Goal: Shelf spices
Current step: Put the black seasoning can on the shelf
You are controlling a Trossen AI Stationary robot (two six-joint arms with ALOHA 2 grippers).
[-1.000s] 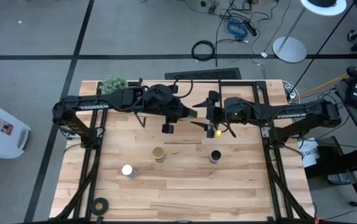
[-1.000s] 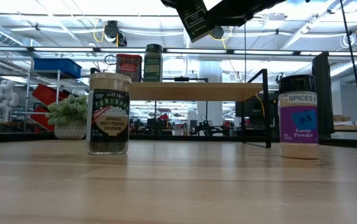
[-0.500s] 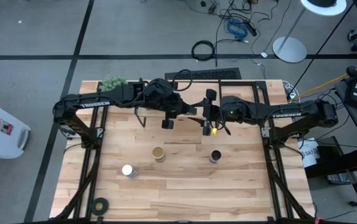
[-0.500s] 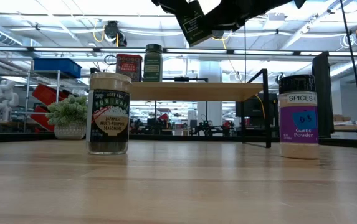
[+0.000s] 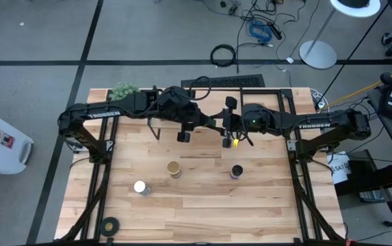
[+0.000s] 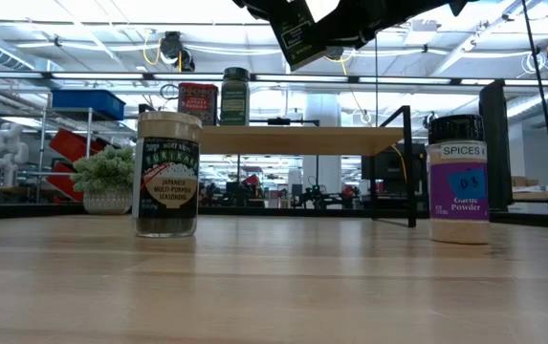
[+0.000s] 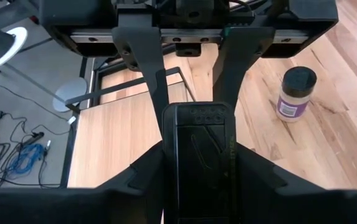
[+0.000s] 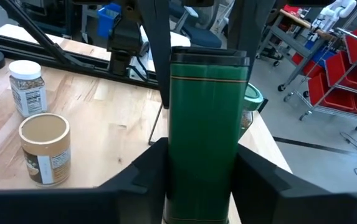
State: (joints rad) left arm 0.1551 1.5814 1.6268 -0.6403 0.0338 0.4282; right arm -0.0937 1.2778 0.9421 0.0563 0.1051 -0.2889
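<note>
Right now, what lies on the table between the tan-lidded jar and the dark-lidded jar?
Nothing: in the high view, bare tabletop separates the tan-lidded jar from the dark-lidded jar.

Both arms are reaching in over the shelf (image 5: 182, 133) from opposite sides, wrists nearly meeting above its mid-length. L gripper (image 5: 184, 134) is sitting above the shelf's front edge, fingers (image 7: 142, 74) clamping a dark square tin (image 7: 198, 162) w/ both pads flat on its sides. R gripper (image 5: 227, 135) is hanging just beside the L one, by the shelf's R end, fingers (image 8: 155, 37) pressing on a green tin (image 8: 205, 134), held tilted.
</note>
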